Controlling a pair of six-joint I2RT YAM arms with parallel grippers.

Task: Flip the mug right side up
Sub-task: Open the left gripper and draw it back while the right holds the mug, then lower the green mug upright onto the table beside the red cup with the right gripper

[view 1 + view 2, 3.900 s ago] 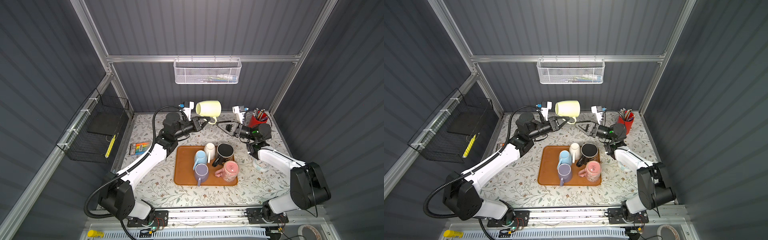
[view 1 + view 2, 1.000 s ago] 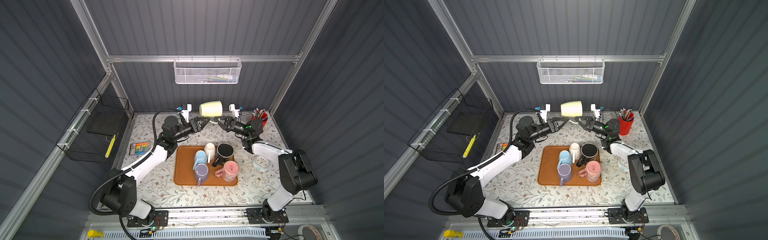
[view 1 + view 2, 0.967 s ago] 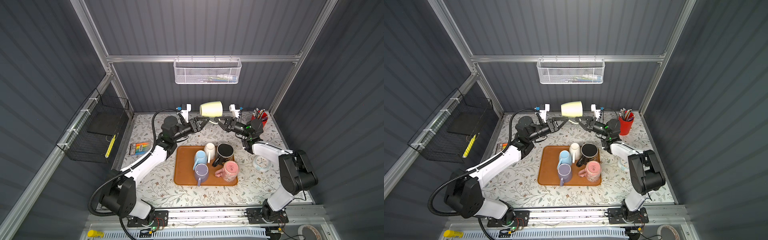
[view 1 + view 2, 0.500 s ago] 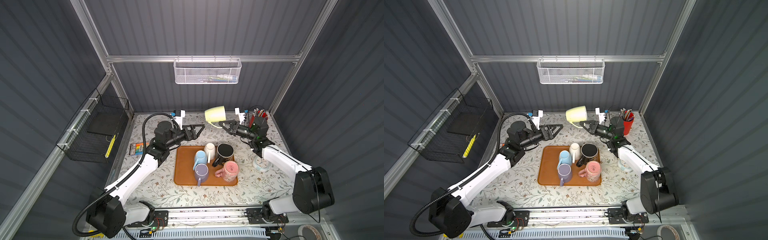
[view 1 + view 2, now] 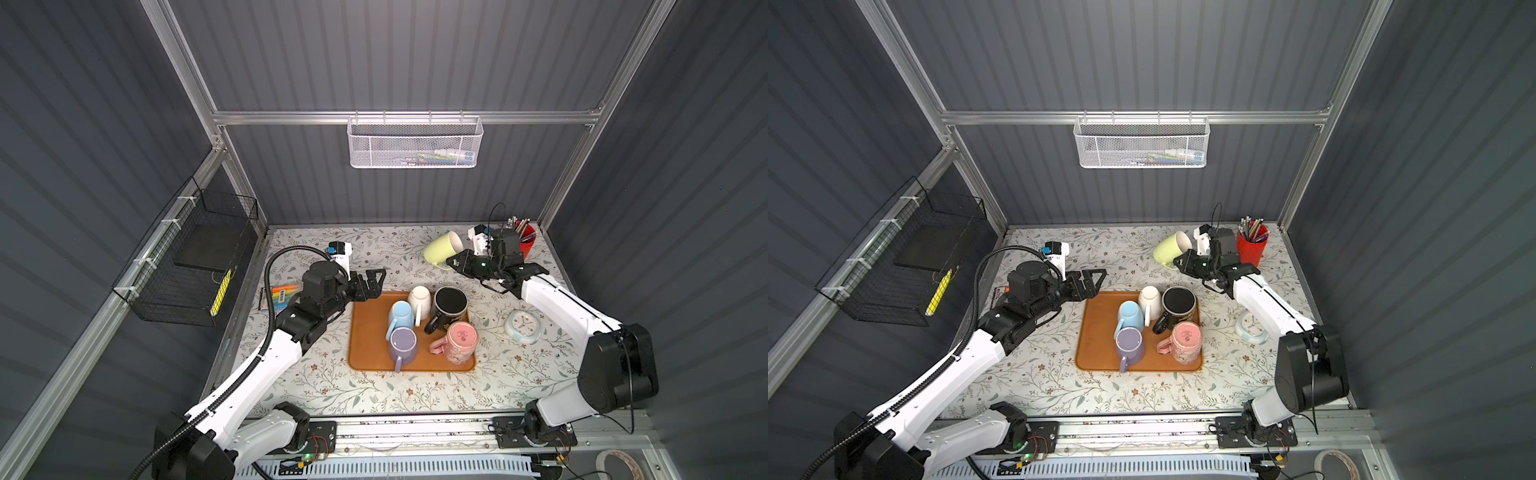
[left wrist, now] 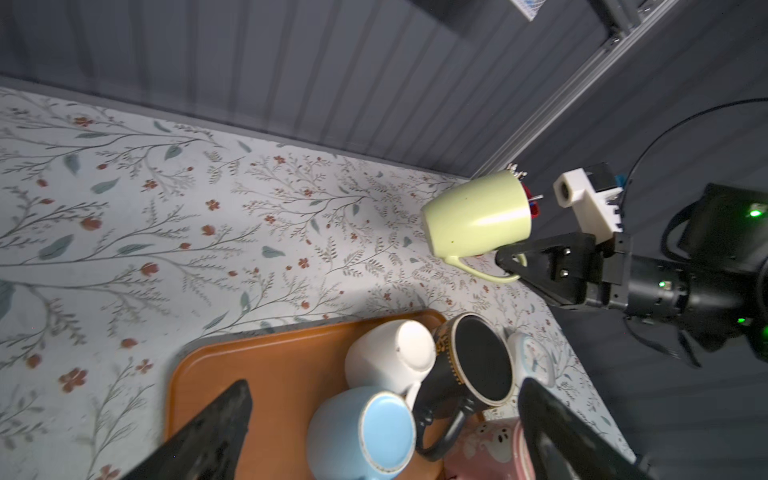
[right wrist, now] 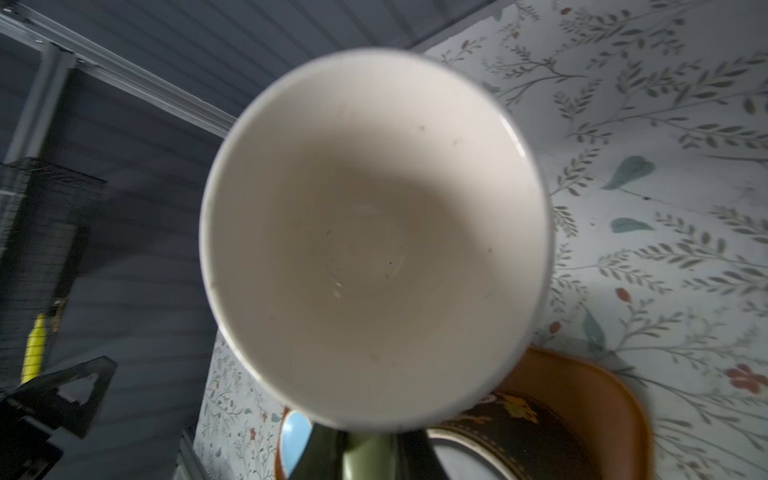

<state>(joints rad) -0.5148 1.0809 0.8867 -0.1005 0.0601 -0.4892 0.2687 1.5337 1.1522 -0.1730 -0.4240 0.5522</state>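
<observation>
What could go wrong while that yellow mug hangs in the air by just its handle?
The right fingers pinch only the thin handle of the tilted yellow mug, so it might swivel or slip and drop onto the table. The red pencil cup stands close beside that arm's wrist; a turning move could knock it over.

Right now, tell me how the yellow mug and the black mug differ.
The yellow mug is pale yellow outside and white inside; the black mug is black outside, with a gold pattern. The yellow mug is tilted, mouth sideways; the black mug stands mouth down. The right gripper holds the yellow mug by its handle; the black mug sits on the tray, ungripped. Both have one handle.
</observation>
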